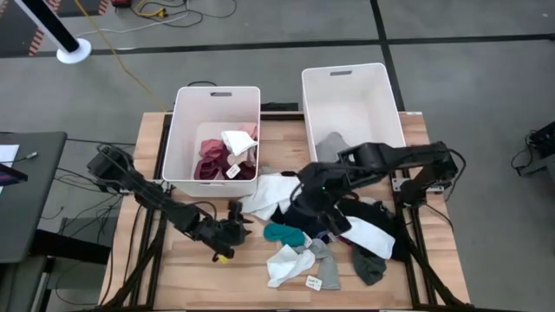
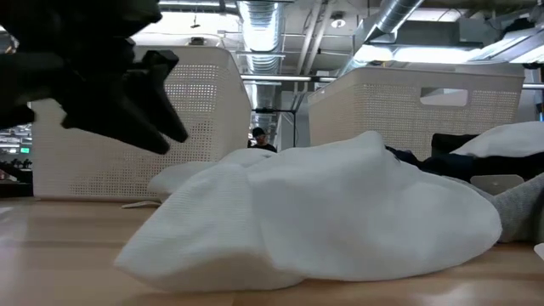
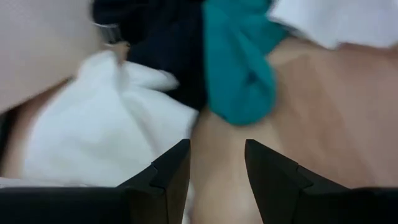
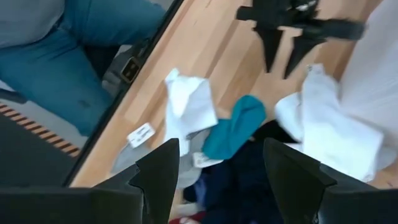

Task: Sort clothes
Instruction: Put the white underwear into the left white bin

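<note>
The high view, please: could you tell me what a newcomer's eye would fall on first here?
First, the heap of clothes on the wooden table, just in front of two white bins. The left bin holds maroon and white garments; the right bin holds one grey piece. The left claw hangs open beside the heap, with the right claw open above it.

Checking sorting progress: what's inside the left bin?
Left bin holds maroon clothes, a white piece and a tag on top. Anything beneath is covered.
</note>
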Robot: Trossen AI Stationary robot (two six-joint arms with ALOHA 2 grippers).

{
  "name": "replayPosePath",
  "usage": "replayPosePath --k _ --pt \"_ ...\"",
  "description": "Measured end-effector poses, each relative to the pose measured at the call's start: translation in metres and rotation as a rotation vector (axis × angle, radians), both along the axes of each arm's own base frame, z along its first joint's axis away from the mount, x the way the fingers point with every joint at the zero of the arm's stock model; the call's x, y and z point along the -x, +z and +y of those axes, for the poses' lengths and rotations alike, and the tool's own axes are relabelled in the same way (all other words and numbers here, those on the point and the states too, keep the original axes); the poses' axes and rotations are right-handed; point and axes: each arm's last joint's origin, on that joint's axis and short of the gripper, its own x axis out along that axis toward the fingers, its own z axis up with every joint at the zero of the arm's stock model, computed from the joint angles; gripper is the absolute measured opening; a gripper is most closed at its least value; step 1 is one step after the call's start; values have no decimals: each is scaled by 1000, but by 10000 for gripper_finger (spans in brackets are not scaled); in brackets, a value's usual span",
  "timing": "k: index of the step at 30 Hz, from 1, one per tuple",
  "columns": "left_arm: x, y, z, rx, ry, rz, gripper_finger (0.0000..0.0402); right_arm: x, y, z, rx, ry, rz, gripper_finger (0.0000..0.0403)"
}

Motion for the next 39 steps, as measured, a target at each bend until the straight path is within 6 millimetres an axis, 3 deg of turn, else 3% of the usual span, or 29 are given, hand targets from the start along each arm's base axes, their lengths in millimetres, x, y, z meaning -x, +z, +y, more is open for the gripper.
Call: replayPosePath --k 4,13,22,30,39 --pt "-7 -3 4 -66 46 -43 148 5 -1 11 -19 -4 34 248" --pt "-13 -3 13 -35 50 -33 148 13 -2 35 6 -18 43 248" --pt "-20 -21 13 -96 85 -22 169 21 -3 55 33 -48 42 248" --pt "-27 -23 24 -117 172 -60 212 23 -22 70 31 -66 102 248" --pt "-35 -26 45 0 205 -22 212 21 -48 81 40 -114 141 248"
